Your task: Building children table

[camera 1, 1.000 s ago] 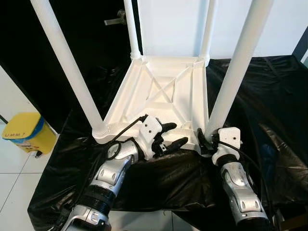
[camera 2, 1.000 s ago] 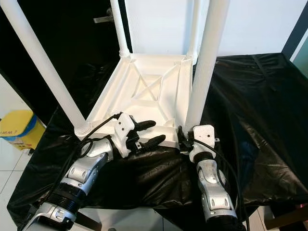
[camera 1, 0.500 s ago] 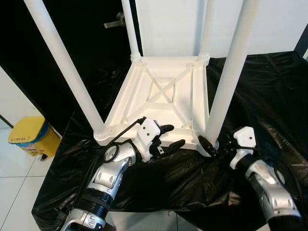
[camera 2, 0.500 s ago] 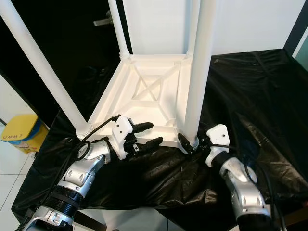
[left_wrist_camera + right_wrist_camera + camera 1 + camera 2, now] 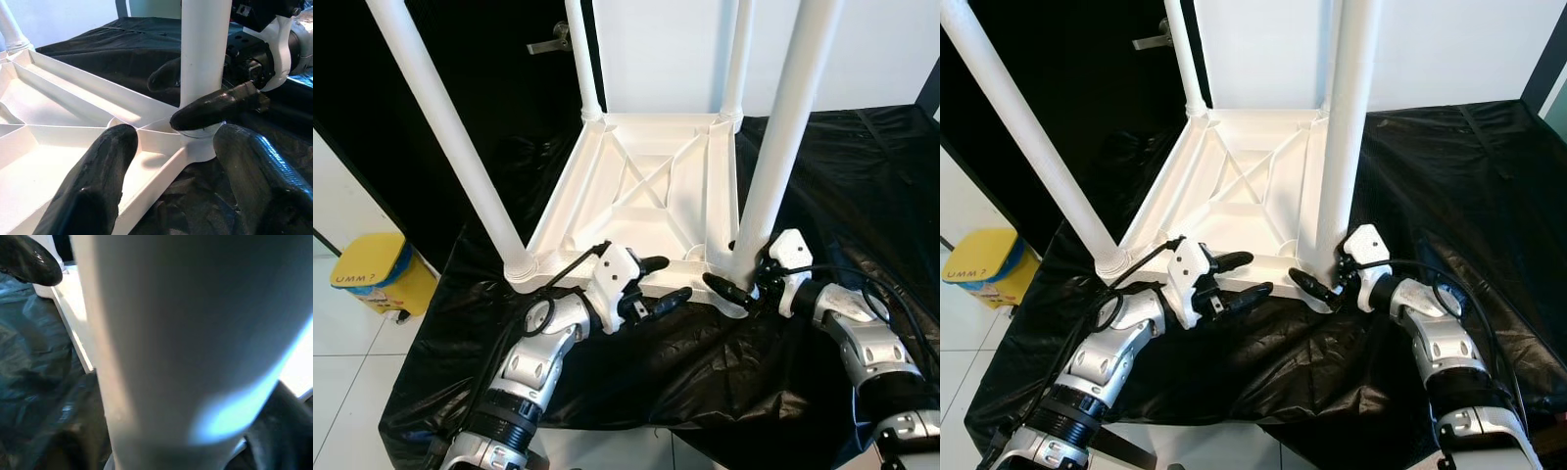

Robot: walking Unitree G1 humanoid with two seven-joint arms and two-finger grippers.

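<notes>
A white children's table [image 5: 646, 186] lies upside down on a black sheet [image 5: 862, 176], its legs pointing up. My left gripper [image 5: 664, 279] is open at the near rim of the tabletop, one finger over the rim and one outside it. The left wrist view looks between those fingers [image 5: 102, 181] at the corner socket. My right gripper [image 5: 736, 279] comes in from the right. It is shut on the base of the near right leg [image 5: 783, 127], one finger [image 5: 215, 105] across the front and the other behind. The leg [image 5: 166, 342] looms large in the right wrist view.
The near left leg [image 5: 450, 137] slants up to the left, and two far legs stand at the back corners. A yellow bin [image 5: 367, 274] sits on the white floor to the left. A dark door with a handle [image 5: 548, 44] is behind. The sheet's front edge is close.
My right arm has swung out to the right, and its gripper now wraps the near right leg's base from the side. The left gripper has stayed at the near rim.
</notes>
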